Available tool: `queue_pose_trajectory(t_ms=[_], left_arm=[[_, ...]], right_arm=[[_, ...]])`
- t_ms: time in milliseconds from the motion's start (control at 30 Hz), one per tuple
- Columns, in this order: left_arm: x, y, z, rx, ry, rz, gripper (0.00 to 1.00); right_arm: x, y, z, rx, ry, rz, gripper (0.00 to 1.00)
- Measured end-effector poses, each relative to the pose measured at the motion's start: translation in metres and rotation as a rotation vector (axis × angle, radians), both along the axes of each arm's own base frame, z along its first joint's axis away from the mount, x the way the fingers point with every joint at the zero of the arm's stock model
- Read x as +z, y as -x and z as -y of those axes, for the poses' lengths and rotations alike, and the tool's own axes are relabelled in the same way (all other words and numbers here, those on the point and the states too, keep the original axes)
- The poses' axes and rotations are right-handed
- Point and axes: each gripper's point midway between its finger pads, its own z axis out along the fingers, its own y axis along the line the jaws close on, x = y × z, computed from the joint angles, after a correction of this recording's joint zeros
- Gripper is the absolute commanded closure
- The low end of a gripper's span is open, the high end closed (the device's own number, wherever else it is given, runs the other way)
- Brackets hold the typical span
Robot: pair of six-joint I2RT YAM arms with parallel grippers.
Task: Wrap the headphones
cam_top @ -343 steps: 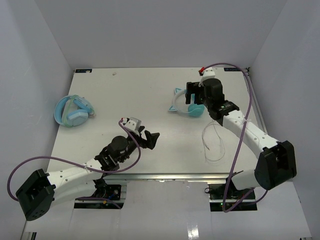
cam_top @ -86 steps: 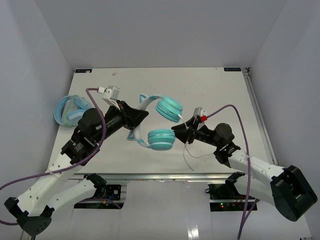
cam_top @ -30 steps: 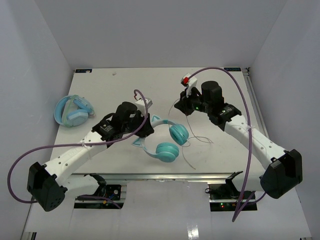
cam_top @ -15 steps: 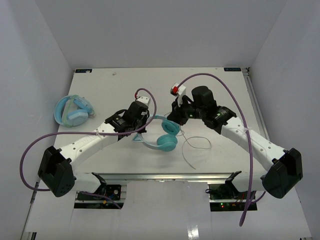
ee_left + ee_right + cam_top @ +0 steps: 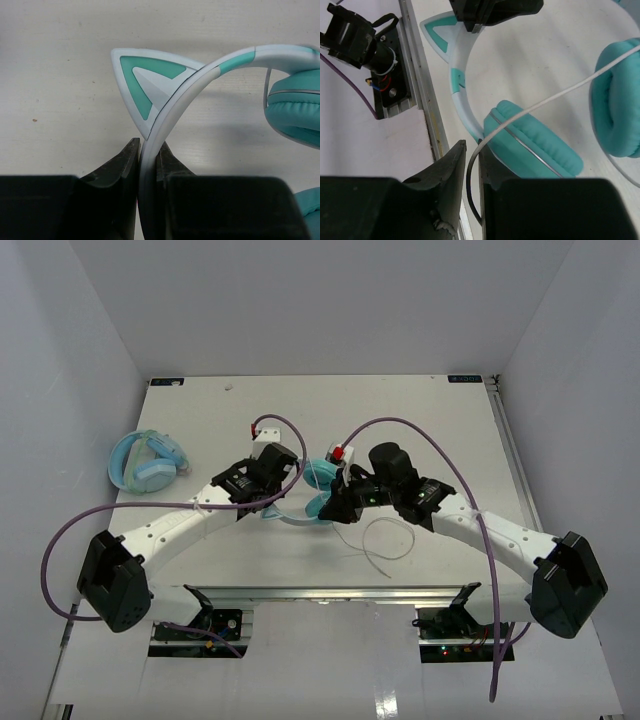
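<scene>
As arms [image 5: 170, 525] converge | left fingers [image 5: 120, 160] clamp headband [image 5: 200, 80] | right fingers [image 5: 452, 170] straddle cable [image 5: 545, 100]

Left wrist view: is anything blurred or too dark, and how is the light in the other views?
Left wrist view: the cat ear and headband are sharp, the left fingers almost black. Right wrist view: the white cable is sharp, the right fingers equally dark. Top external view: even light, faint shadows, a small glare in front of the table.

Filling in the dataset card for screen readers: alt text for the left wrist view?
The left gripper is clamped on the teal headphones at the pale headband, by the base of a pointed cat ear. A teal ear cup shows at the right edge, with the white table behind.
</scene>
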Motion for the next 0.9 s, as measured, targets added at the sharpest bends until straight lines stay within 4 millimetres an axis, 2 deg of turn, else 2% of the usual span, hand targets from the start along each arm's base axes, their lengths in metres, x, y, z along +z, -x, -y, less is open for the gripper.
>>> queue_pose_trajectory(t_ms=[367, 567, 767, 900], left_arm=[[0.014, -0.005, -0.011, 0.119, 0.029, 0.066, 1.00], [0.023, -0.004, -0.015, 0.169, 0.073, 0.098, 1.00], [0.047, 0.000, -0.016, 0.201, 0.173, 0.155, 1.00], [0.064, 0.004, -0.016, 0.208, 0.245, 0.189, 1.00]], right_arm=[[0.005, 0.023, -0.020, 0.037, -0.065, 0.011, 0.78], [-0.013, 0.031, -0.024, 0.005, -0.042, 0.024, 0.77], [-0.038, 0.024, -0.016, -0.102, 0.001, 0.076, 0.78], [-0.039, 0.015, -0.013, -0.157, -0.011, 0.112, 0.78]])
